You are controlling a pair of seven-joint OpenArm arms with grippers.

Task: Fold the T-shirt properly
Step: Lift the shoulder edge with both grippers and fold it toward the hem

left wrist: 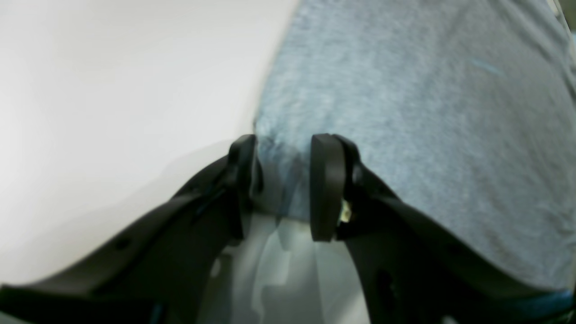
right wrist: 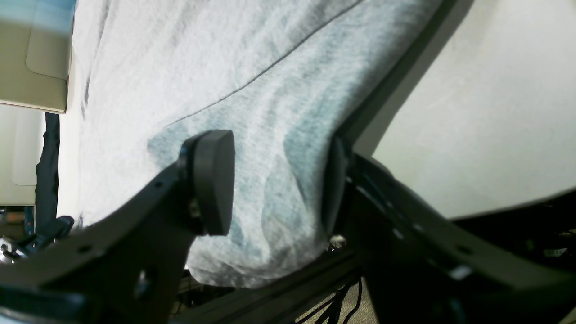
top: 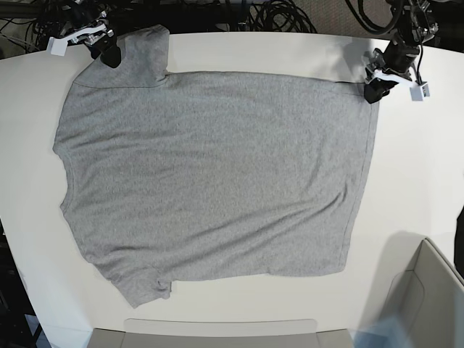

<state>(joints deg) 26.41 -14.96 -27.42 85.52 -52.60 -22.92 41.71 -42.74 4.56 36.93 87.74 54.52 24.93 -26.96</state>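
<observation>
The heather-grey T-shirt [top: 217,174] lies spread flat on the white table, plain side up, with its sleeves at the left and its hem at the right. My left gripper [top: 371,93] is at the far hem corner. In the left wrist view the gripper [left wrist: 283,144] has its jaws slightly apart, with the shirt's [left wrist: 405,112] corner between them. My right gripper [top: 112,58] is at the far sleeve. In the right wrist view it [right wrist: 274,144] is open, astride the cloth [right wrist: 202,67] at the table's edge.
The white table [top: 420,181] extends to the right of the shirt. A beige box [top: 428,297] stands at the front right and a flat tray [top: 217,333] lies along the front edge. Black cables [top: 275,14] lie behind the table.
</observation>
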